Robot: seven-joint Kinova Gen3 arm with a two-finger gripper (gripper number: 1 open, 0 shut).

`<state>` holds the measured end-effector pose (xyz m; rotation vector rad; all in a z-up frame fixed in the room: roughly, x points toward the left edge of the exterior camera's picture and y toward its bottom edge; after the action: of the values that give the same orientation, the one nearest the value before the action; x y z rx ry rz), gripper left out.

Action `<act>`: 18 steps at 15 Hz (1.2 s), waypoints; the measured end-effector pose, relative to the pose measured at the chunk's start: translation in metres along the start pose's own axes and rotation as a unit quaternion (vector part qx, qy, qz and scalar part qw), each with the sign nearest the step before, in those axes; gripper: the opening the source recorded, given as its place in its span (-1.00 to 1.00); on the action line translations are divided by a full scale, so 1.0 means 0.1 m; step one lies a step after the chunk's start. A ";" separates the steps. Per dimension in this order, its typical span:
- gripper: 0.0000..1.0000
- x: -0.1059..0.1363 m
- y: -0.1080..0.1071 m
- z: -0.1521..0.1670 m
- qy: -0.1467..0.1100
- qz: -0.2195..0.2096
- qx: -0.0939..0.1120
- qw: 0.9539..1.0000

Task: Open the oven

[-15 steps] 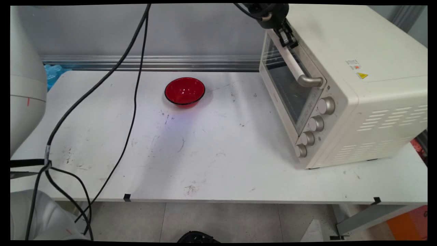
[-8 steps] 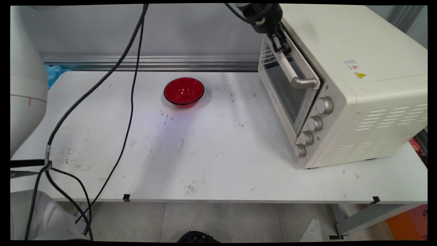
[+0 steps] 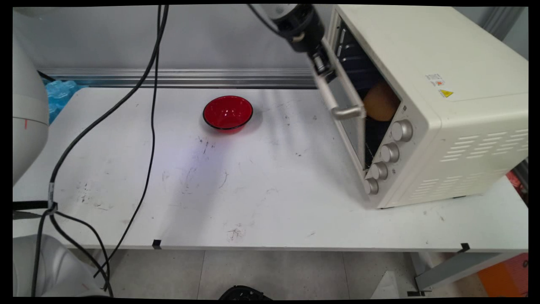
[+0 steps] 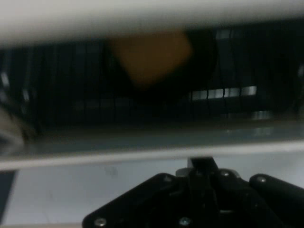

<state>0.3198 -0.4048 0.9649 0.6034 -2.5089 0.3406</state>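
My gripper (image 3: pixel 322 69) is shut and empty, against the upper end of the oven door handle (image 3: pixel 339 97), a pale bar with metal ends. The cream toaster oven (image 3: pixel 426 59) stands at the table's right, and its glass door (image 3: pixel 357 133) is tilted partly open towards the table's middle. Through the gap a round orange-brown thing (image 3: pixel 381 102) shows inside on the rack. In the blurred hand view my gripper (image 4: pixel 202 167) sits against a pale bar, and the same orange-brown thing (image 4: pixel 149 54) lies in the dark oven cavity beyond.
A red bowl (image 3: pixel 228 112) sits upright towards the back of the white table (image 3: pixel 261 190), left of the oven. Black cables (image 3: pixel 151 109) hang over the table's left part. Crumpled blue plastic (image 3: pixel 59 90) lies at the back left corner.
The gripper has moved left and down with the handle, swinging the oven door from shut to partly open. The orange-brown thing inside has come into sight.
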 end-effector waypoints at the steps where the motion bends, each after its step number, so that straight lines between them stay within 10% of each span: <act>1: -1.00 -0.04 0.00 0.00 -0.002 -0.004 -0.001 1.000; 18: -1.00 -0.81 -0.03 0.10 -0.012 -0.046 0.002 0.999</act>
<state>0.3779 -0.3826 0.9127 0.7273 -2.4945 0.3060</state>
